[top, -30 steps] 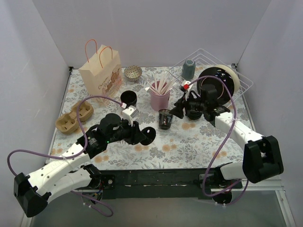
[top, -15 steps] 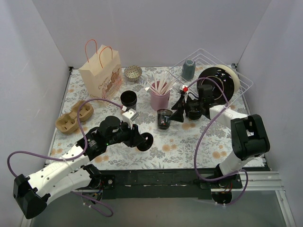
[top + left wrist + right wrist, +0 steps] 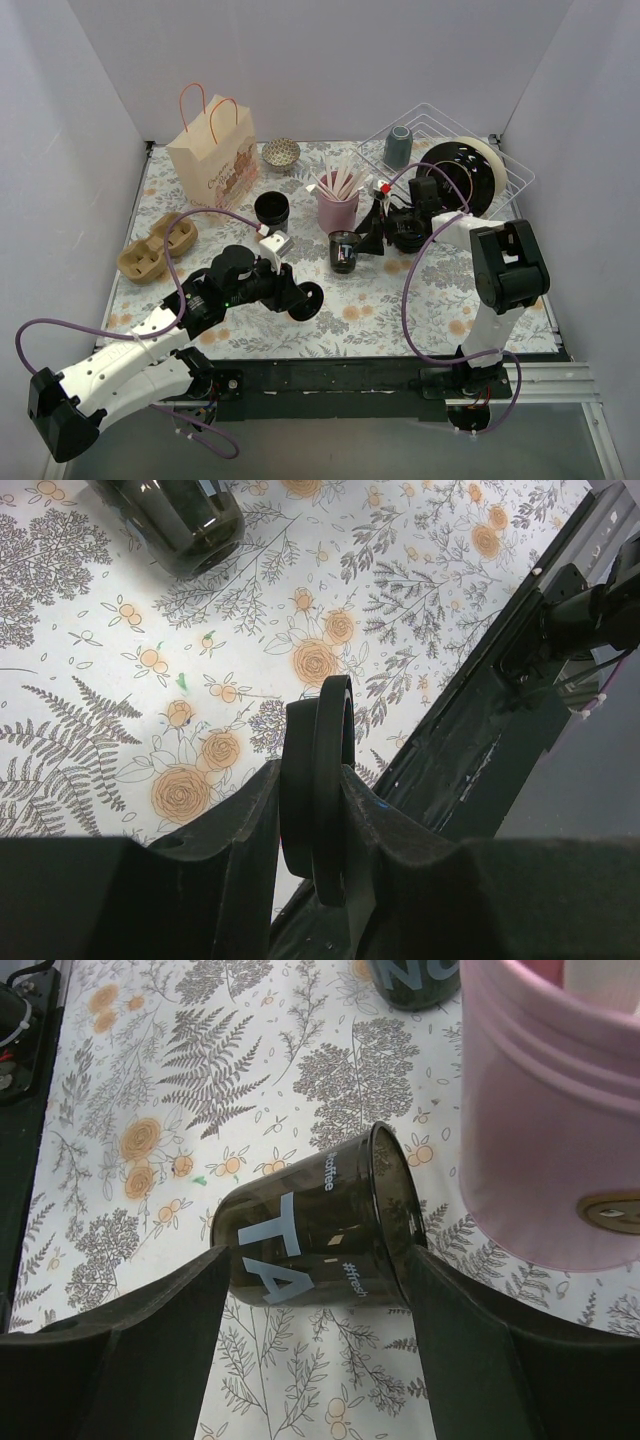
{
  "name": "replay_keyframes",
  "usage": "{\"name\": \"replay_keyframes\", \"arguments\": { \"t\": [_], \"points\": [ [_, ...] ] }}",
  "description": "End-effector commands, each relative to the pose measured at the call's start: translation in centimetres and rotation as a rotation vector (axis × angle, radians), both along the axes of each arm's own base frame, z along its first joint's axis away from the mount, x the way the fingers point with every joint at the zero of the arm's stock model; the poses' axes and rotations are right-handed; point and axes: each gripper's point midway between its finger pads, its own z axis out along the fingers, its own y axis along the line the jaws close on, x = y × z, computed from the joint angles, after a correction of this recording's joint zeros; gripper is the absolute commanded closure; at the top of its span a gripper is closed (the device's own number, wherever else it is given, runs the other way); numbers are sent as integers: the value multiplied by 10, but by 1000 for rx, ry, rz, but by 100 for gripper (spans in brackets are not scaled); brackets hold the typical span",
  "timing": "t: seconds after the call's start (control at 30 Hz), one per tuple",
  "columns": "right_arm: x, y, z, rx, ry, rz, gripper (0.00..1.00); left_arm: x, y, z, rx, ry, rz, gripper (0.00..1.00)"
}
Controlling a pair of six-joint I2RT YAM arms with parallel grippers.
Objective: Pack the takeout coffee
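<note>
"Lid step, I reckon. The left gripper has it pinched edge-on between nearly closed fingers."

"And the cup?"

"The takeout coffee cup sits mid-table, beside the pink holder, lidless. The right gripper has its jaws spread wide either side, gripping nothing. I'd say it steadies the cup next, then the lid gets turned flat and pressed on."

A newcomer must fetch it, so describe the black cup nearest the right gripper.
On the floral table, find the pink cup of sticks mid-table. The black cup sits in front of it, by the right gripper. The other black cup stands left of the pink one, nearer the paper bag.
</note>
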Motion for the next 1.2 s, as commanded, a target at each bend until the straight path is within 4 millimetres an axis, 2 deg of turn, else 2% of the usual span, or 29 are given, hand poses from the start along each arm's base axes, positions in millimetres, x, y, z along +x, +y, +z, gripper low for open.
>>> {"name": "replay_keyframes", "arguments": {
  "t": [0.0, 0.1, 0.3, 0.53, 0.6, 0.7, 0.73, 0.8, 0.83, 0.87, 0.9, 0.93, 0.97, 1.03, 1.1, 1.13, 1.17],
  "points": [
    [-4, 7, 7, 62, -11, 77, 24, 0, -1, 0, 0, -16, -16, 73],
    [-7, 9, 3, 55, 5, 83, 30, 0, -1, 2, -3, -18, -19, 73],
    [-5, 9, 5, 44, -3, 73, 50, 0, -1, 4, -9, -27, -17, 73],
    [-8, 12, 16, 39, -27, 39, 91, 3, 4, 8, -10, -51, 17, 74],
    [-10, 12, 25, 27, -50, 22, 99, 5, 7, 11, -12, -66, 35, 74],
    [-11, 10, 39, -15, -98, -33, 99, 14, 17, 18, -8, -97, 111, 76],
    [-17, 9, 51, -30, -120, -47, 99, 18, 21, 21, -9, -109, 145, 73],
    [-19, 8, 55, -98, -156, -92, 99, 32, 36, 30, -10, -147, 263, 71],
    [-23, 7, 70, -114, -197, -96, 99, 34, 41, 34, -14, -160, 295, 73],
    [-32, 4, 65, -174, -172, -113, 99, 36, 46, 36, -15, -167, 322, 74],
    [-36, 2, 69, -198, -180, -124, 99, 41, 52, 39, -14, -185, 368, 74],
    [-39, 1, 84, -208, -224, -135, 99, 41, 58, 46, -35, -204, 391, 74],
    [-47, -2, 78, -285, -213, -157, 99, 42, 62, 48, -37, -213, 416, 74],
    [-55, -3, 90, -334, -254, -183, 99, 47, 74, 55, -48, -237, 481, 73],
    [-68, -3, 84, -449, -272, -200, 99, 48, 79, 57, -48, -246, 507, 73],
    [-79, 4, 82, -486, -284, -182, 99, 48, 79, 57, -48, -246, 507, 73],
    [-74, -1, 84, -547, -304, -239, 99, 47, 79, 59, -56, -250, 505, 73]
  ]
}}
